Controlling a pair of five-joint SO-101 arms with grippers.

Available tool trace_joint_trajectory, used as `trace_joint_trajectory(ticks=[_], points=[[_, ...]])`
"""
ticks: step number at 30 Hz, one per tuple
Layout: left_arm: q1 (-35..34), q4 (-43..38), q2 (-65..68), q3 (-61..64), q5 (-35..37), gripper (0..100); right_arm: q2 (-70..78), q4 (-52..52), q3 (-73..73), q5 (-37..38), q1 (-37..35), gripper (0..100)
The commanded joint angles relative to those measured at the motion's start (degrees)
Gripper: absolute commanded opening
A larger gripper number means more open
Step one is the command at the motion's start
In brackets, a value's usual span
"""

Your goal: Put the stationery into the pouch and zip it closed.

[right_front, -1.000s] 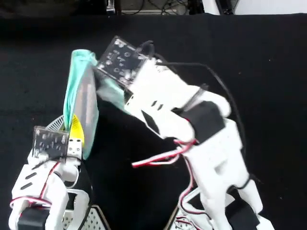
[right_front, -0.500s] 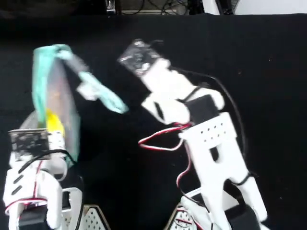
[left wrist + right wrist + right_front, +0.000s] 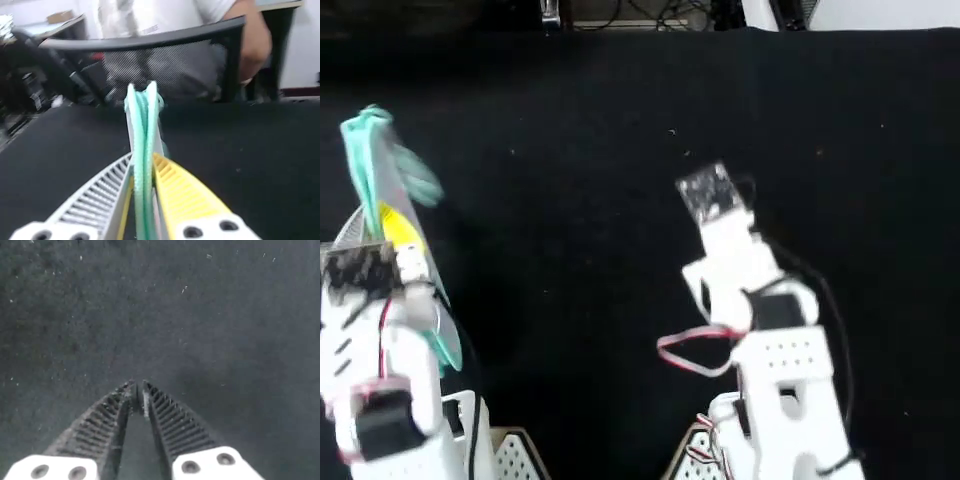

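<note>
The pouch [image 3: 144, 115] is clamped edge-on btwn the fingers [image 3: 180, 195] of L gripper [image 3: 144, 162], sticking out past the tips. R gripper [image 3: 138, 392] is seen pressed together w/ nothing held, black table [image 3: 210, 315] beyond its tips.

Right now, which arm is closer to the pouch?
Left. The left gripper is shut on the pouch. The right gripper is shut and empty, away to the pouch's right in the high view, over the table, not touching it.

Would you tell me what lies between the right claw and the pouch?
Between right claw and pouch, only bare table, per the high view.
</note>
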Motion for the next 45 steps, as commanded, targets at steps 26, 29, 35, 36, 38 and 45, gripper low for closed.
trace_joint_trajectory(ticks=[26,29,35,36,38,45], points=[[35.6,-10.0,79.0,-38.5,-3.3,5,-35.7,-5.9,27.9,-2.1,1.0,1.5],[37.1,-10.0,78.7,-39.2,-1.6,18,-35.7,-5.9,27.9,-2.1,1.0,1.5],[36.7,-10.0,75.7,-45.2,12.5,26,-35.7,-5.9,27.9,-2.0,1.0,1.5],[36.7,-9.9,75.2,-46.2,12.7,26,-35.7,-5.9,27.9,-2.0,1.0,1.5],[36.9,-9.8,73.9,-47.7,12.7,26,-35.7,-5.9,27.9,-2.0,1.0,1.5],[35.0,7.6,64.6,-49.8,12.7,26,-35.7,-6.0,27.9,-2.0,1.0,1.5]])
